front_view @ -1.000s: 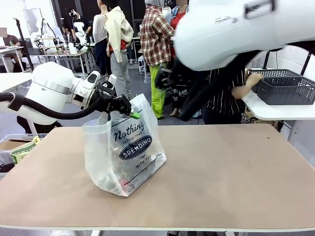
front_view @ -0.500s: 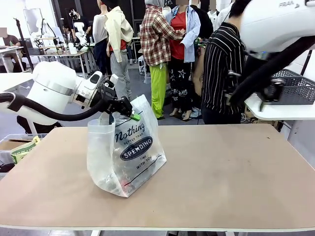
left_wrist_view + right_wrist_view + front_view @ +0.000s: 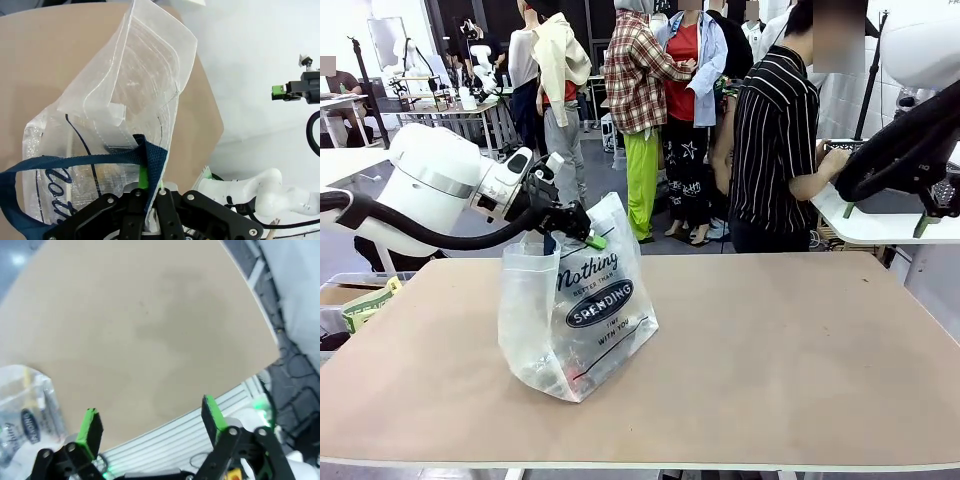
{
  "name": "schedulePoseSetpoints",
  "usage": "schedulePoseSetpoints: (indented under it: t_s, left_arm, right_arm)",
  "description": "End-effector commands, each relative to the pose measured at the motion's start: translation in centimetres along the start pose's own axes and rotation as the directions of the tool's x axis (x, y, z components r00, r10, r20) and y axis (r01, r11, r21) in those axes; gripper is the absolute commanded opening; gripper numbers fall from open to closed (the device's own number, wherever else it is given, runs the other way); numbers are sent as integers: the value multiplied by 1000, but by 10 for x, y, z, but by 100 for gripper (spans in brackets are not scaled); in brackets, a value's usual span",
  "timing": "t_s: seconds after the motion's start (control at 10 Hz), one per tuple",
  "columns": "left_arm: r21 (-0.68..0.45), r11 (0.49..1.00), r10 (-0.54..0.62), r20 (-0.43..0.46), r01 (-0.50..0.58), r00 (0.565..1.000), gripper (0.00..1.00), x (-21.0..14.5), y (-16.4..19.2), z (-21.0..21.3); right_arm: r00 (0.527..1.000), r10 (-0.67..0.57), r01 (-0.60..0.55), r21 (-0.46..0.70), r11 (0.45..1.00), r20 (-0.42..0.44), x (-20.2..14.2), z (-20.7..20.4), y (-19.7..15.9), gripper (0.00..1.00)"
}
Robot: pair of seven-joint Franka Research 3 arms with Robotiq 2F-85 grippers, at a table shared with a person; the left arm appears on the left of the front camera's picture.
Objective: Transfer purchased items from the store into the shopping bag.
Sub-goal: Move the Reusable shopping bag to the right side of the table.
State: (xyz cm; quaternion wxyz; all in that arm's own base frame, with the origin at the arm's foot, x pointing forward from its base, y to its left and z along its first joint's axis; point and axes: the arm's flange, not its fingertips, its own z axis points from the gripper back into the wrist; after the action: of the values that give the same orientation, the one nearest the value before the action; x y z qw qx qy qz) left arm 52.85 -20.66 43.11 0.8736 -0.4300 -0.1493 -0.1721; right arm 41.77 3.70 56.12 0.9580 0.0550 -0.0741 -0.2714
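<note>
You had the left gripper [image 3: 582,232] pinched on the rim of the shopping bag [image 3: 578,318], left of centre in the front view, its jaws pressed together on the plastic and on the dark blue handle [image 3: 150,162] that crossed the lower middle of the left wrist view. That hold looked meant to keep the bag's mouth lifted and standing on the table [image 3: 770,340], so that things could be dropped in from above; without it the thin plastic would probably sag shut. Through the bag's translucent wall, low in its left corner, you could make out dim shapes of purchased items [image 3: 552,375] already lying inside, though which goods they were could not be told. The right gripper [image 3: 152,427] had its jaws spread wide with nothing between them, and its wrist view looked down across bare table, with the bag only a small patch at the far left edge of that frame, well apart from the green pads [image 3: 213,416]. At the upper right of the front view the right arm [image 3: 905,155] hung near a white side table, where a person [image 3: 775,150] in a striped shirt stood; you seemed to be drawing it back from the bag, off to the side.
</note>
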Motion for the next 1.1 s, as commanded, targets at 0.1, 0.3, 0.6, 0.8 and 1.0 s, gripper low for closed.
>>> schedulePoseSetpoints:
  t_s: [0.1,0.3,0.6,0.8,1.0]
  left_arm:
    - [50,999,2,-14,-2,1000,0,-8,0,-7]
    - [68,998,1,-9,-1,1000,0,-6,-6,-5]
    - [260,963,-95,91,69,991,0,0,-41,33]
    - [374,924,-143,137,82,980,0,8,-55,72]
    - [496,868,-146,219,19,965,0,9,-59,117]
  right_arm:
    - [1000,0,0,0,1000,0,0,0,0,100]
    - [1000,0,0,0,1000,0,0,0,0,100]
    - [1000,0,0,0,1000,0,0,0,0,100]
    - [1000,0,0,0,1000,0,0,0,0,100]
    - [1000,0,0,0,1000,0,0,0,0,100]
